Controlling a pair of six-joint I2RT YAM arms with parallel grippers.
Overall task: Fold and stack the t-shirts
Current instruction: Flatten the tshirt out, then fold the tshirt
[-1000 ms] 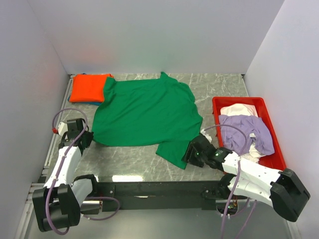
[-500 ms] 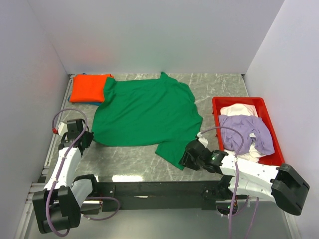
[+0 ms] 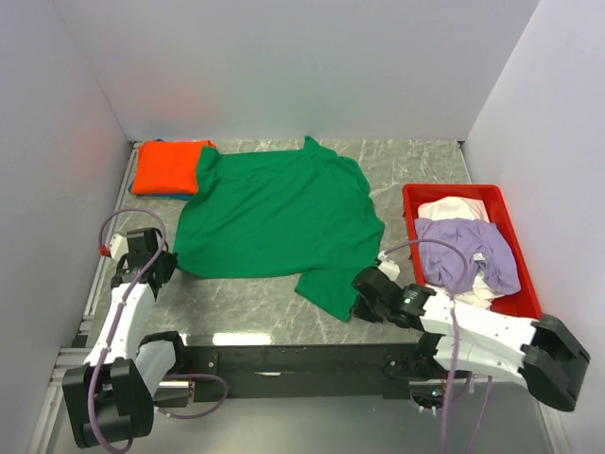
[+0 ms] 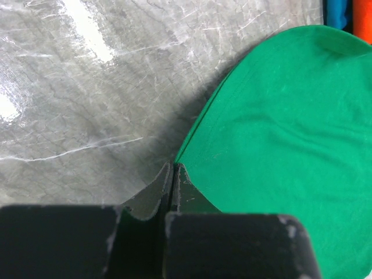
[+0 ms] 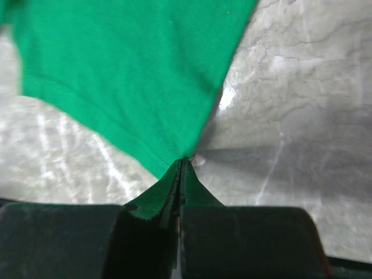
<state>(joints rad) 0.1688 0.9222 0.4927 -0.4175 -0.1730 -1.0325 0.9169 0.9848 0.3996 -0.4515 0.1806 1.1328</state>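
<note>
Shirts lie in three places on your table (image 3: pixel 416 165). The green shirt (image 3: pixel 279 222) is spread open and mostly flat across the middle. At the far left corner you have the orange shirt (image 3: pixel 168 166) folded into a neat square. It lies on the blue shirt (image 3: pixel 178 195), of which only a thin edge shows. A corner of the green shirt reaches the right side of that pile. On your right, the red tray (image 3: pixel 454 192) holds the lilac shirt (image 3: pixel 468 251), crumpled on top of the white shirt (image 3: pixel 452 208).

Your left pincer (image 4: pixel 173 174) is closed on the near left edge of the green shirt. In the left wrist view its two fingers press together, with the hem running straight into their tips. It sits low over the table, at the left side.

Your right pincer (image 5: pixel 180 165) is closed too, nipping the near right corner of the green shirt. In the right wrist view the cloth draws to a point between the fingertips, and soft creases fan away from them. From above, your right arm lies low along the near right, with the tray just beyond it. The two pincers are well apart, one at each near corner of the green shirt.
</note>
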